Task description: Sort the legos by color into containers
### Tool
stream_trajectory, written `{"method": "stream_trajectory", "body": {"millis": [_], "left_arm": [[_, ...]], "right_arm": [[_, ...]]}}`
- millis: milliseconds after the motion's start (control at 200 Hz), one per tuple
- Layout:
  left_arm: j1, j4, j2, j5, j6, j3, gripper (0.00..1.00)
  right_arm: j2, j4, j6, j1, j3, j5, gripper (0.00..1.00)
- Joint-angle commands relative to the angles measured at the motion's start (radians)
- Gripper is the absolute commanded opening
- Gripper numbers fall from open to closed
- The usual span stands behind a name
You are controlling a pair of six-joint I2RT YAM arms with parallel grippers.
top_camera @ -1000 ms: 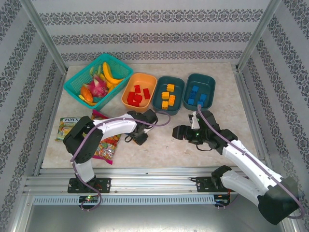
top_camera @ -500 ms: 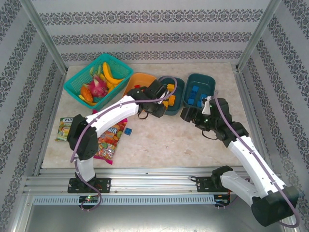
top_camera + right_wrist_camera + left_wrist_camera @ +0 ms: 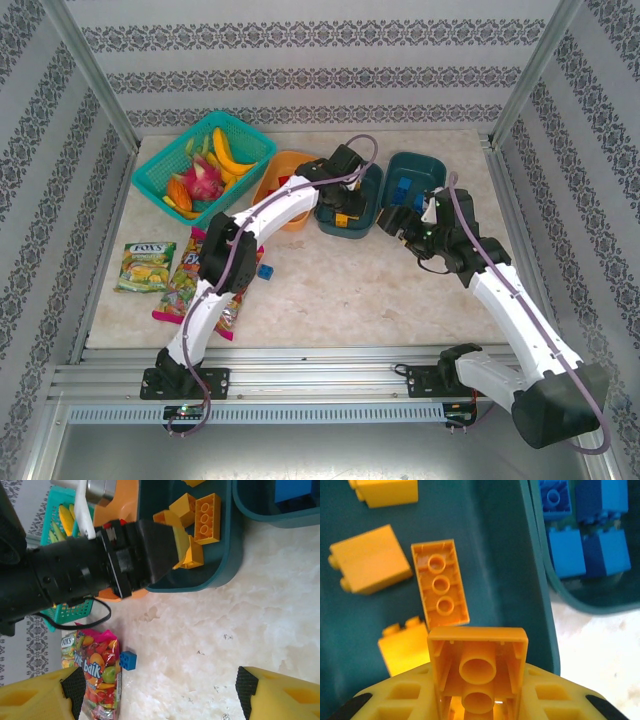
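My left gripper (image 3: 477, 682) is shut on an orange-yellow lego (image 3: 477, 652), hollow side toward the camera, above the middle dark teal container (image 3: 490, 555). Several orange-yellow legos (image 3: 440, 582) lie in that tub. Blue legos (image 3: 585, 540) fill the right teal container (image 3: 415, 168). The orange container (image 3: 283, 190) with red legos is partly hidden by the left arm. My right gripper (image 3: 160, 690) hangs open over bare table in front of the tubs. One blue lego (image 3: 127, 660) lies loose on the table beside a candy bag (image 3: 95, 675), also at the left arm's elbow (image 3: 265, 271).
A teal lattice basket (image 3: 200, 165) of toy fruit stands at the back left. Two candy bags (image 3: 145, 265) lie at the front left. The left arm (image 3: 270, 210) stretches diagonally across the orange tub. Metal frame posts bound the table's sides.
The left arm has carried the orange-yellow lego from the table's front up over the middle teal tub. The right arm has swung back toward the blue tub, staying open.
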Motion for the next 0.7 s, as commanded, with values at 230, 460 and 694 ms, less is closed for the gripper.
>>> {"method": "stream_trajectory", "body": {"millis": [230, 460, 694], "left_arm": [[0.025, 0.049, 0.124, 0.134, -0.082, 0.135, 0.36], [0.025, 0.046, 0.142, 0.164, -0.099, 0.136, 0.55], [0.025, 0.028, 0.095, 0.137, -0.095, 0.136, 0.64]], "right_arm": [[-0.01, 0.016, 0.032, -0.024, -0.009, 0.01, 0.81], [-0.021, 0.013, 0.038, -0.026, -0.03, 0.014, 0.81], [-0.014, -0.011, -0.006, -0.013, -0.004, 0.031, 0.81]]}}
